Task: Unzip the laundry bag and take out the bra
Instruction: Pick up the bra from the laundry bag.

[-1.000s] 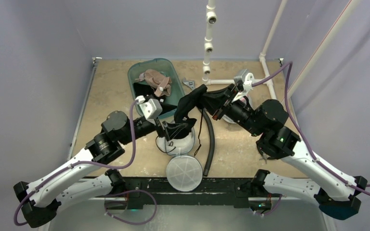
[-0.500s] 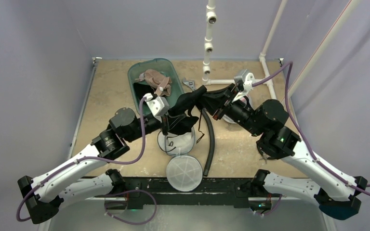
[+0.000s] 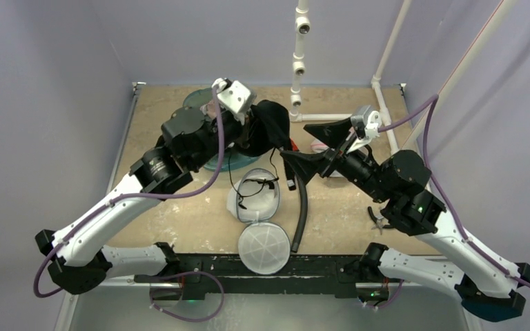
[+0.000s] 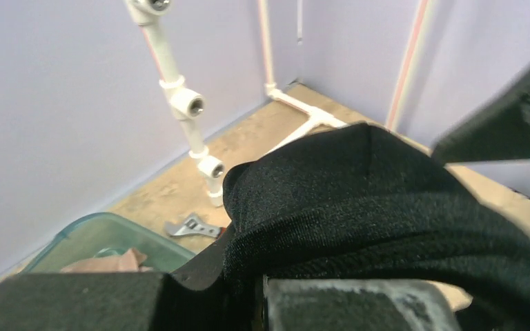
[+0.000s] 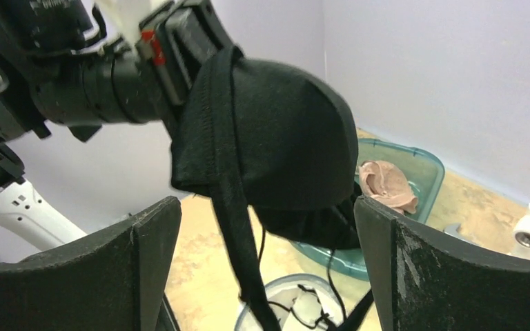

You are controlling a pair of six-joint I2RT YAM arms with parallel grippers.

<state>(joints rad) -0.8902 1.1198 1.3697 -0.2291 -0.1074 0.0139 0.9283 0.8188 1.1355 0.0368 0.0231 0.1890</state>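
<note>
bra raised, right gripper released (jaws wide)

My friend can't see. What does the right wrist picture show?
A black bra hangs from the left tool, which is shut on it, between the two dark fingers of the open right tool. Behind sit a teal bin holding a pink cloth and, lower, the white bag.

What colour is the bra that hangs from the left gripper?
The bra is plain black, seen best in the right wrist view.

White pipe post just beside bra
</note>
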